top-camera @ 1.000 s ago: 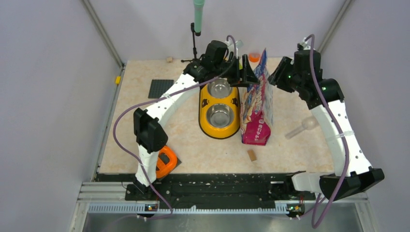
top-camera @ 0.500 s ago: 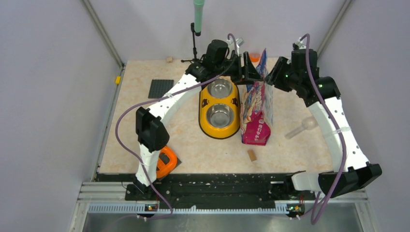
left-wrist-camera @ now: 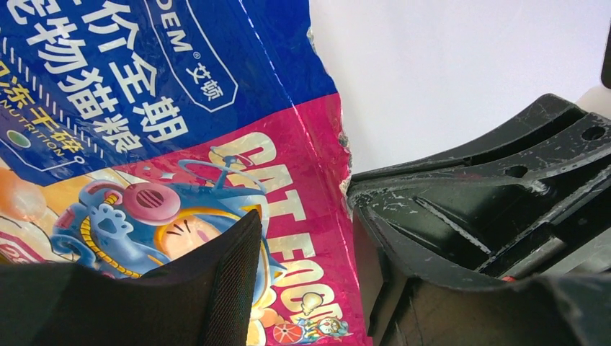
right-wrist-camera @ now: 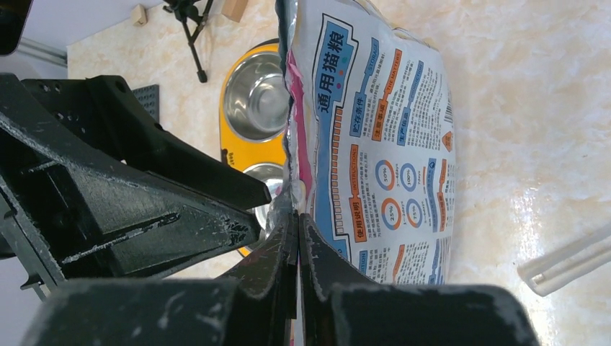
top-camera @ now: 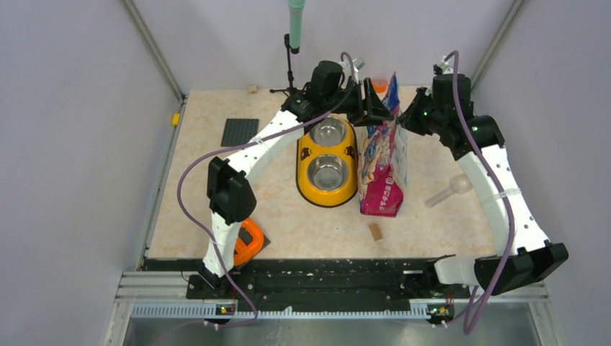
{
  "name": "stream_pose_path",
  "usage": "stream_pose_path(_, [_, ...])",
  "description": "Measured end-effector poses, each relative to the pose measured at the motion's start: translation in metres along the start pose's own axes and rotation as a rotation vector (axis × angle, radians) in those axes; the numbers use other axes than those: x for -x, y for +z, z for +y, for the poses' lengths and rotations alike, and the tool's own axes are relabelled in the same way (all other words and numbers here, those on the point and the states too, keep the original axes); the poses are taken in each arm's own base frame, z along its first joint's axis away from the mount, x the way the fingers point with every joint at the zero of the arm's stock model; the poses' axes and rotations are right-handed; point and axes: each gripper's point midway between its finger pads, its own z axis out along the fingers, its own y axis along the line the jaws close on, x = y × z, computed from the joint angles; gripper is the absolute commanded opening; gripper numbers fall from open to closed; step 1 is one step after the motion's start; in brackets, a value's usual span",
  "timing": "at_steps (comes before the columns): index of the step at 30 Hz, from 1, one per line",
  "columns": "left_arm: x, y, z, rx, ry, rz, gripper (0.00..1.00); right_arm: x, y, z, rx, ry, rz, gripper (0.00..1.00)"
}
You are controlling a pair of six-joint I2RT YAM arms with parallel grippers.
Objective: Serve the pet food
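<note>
- Glossy magenta-pink food bag: top seam was pinched between the closed jaws of the right gripper; kibble unseen.
- Left gripper: jaws stood apart, in front of the bag's printed face.
- A square clamp was judged necessary before pulling.

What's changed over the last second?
The right hand closed on the bag and now pinches its top edge. The left hand barely shifted, still at the bag's top. Bag, feeder and scoop stayed put.
</note>
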Motion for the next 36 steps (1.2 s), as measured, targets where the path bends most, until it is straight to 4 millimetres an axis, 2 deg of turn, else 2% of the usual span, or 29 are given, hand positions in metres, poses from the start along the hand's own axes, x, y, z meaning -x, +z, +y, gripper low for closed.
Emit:
stream_pose_path(12, [0.003,0.001,-0.006,-0.026,-0.014,-0.006,0.56,-0.003,0.005,0.006,0.037,0.0,0.006,0.0])
stream_pose_path(16, [0.001,0.005,-0.003,-0.024,-0.021,0.002,0.54,-0.003,0.005,0.007,0.042,0.0,0.007,0.0])
stream_pose_path(21, [0.0,0.007,0.001,-0.021,-0.026,0.009,0.4,-0.003,0.005,0.006,0.039,0.001,0.007,0.0])
stream_pose_path(23, [0.002,0.007,-0.002,-0.029,-0.017,0.007,0.31,-0.003,0.005,0.006,0.039,0.001,0.006,0.0])
stream_pose_path(24, [0.002,0.008,-0.004,-0.033,-0.015,0.008,0.23,-0.003,0.005,0.006,0.039,0.001,0.006,0.0])
stream_pose_path(26, [0.002,0.007,-0.006,-0.041,-0.017,0.011,0.01,-0.003,0.006,0.006,0.042,0.001,0.009,0.0])
stream_pose_path(31, [0.002,0.007,-0.01,-0.058,-0.018,0.017,0.0,-0.004,0.006,0.007,0.044,0.005,0.012,0.0])
stream_pose_path(36, [0.006,0.005,0.003,0.04,-0.012,-0.017,0.0,-0.004,0.009,0.005,0.03,0.015,0.013,0.0])
